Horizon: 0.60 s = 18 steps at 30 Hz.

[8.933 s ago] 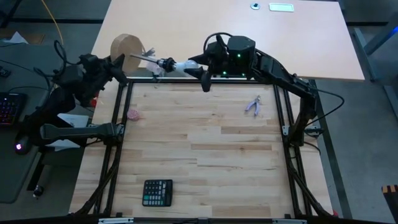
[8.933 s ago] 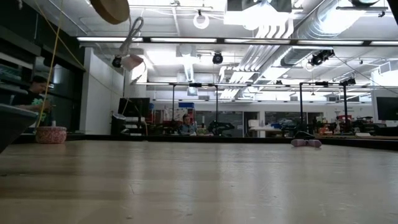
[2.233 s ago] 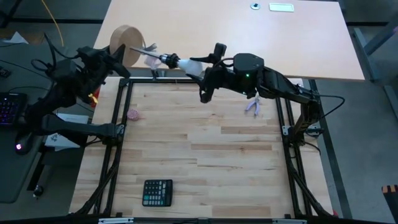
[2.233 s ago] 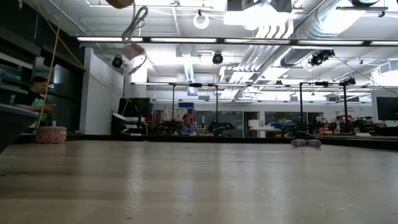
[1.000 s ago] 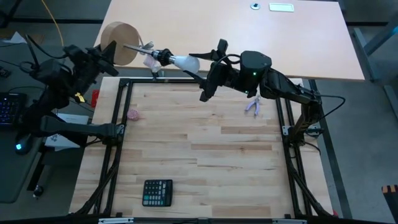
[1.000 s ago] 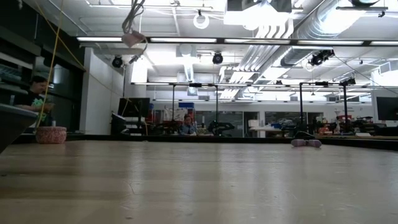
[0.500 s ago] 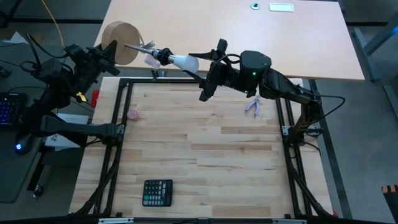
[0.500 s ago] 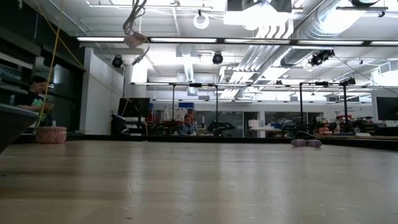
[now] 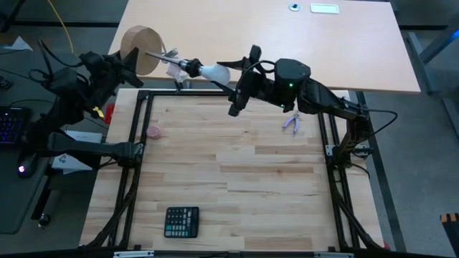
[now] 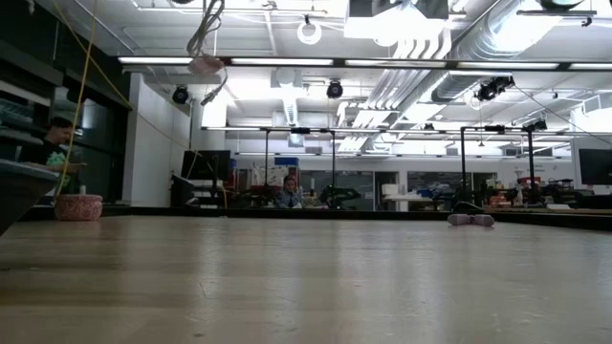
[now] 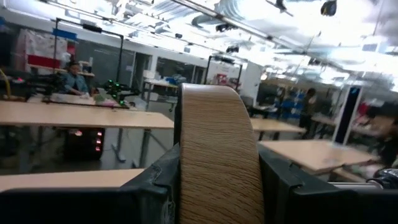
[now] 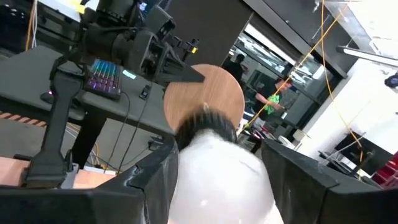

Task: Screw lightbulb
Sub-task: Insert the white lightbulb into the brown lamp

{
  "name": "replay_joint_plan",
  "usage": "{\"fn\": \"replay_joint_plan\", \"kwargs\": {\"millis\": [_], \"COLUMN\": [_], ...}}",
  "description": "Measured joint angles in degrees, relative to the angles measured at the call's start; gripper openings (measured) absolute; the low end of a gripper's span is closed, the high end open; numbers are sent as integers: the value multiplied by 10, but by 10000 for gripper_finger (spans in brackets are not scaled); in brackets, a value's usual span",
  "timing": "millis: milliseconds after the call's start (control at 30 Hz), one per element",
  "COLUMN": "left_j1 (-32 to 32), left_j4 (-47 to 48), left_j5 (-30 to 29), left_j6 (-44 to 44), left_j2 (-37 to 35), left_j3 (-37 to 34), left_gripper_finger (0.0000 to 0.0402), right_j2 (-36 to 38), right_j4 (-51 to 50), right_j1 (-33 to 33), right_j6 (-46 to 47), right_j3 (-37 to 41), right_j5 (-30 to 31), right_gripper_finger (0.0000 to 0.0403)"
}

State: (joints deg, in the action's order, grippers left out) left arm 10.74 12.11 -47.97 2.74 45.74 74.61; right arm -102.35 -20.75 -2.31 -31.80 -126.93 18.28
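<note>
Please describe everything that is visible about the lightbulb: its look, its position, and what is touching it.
The lightbulb is small, white and frosted, pear-shaped. It is held in the air above the far edge of the table, lying roughly horizontal. The right gripper is closed on its glass part. Its narrow end points toward the black socket on the round wooden disc, which the left gripper holds by its rim. Its base seems to sit in the socket; the metal thread is not visible.

Setting: open-plan robotics lab; pale wooden slatted worktable (image 9: 237, 172); long light-wood desks (image 11: 87, 117); exposed silver ceiling ducts (image 10: 421, 67); black metal rig frames (image 10: 301, 162).
</note>
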Motion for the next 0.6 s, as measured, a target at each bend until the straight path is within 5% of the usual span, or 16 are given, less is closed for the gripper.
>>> {"fn": "replay_joint_plan", "kwargs": {"millis": [600], "left_j1": [-1], "left_j4": [14], "left_j5": [-25], "left_j6": [68], "left_j2": [6], "left_j3": [-2], "left_gripper_finger": [122], "right_j2": [0], "right_j4": [-28], "right_j1": [0], "right_j6": [-1], "right_j3": [0], "right_j5": [39], "right_gripper_finger": [216]}}
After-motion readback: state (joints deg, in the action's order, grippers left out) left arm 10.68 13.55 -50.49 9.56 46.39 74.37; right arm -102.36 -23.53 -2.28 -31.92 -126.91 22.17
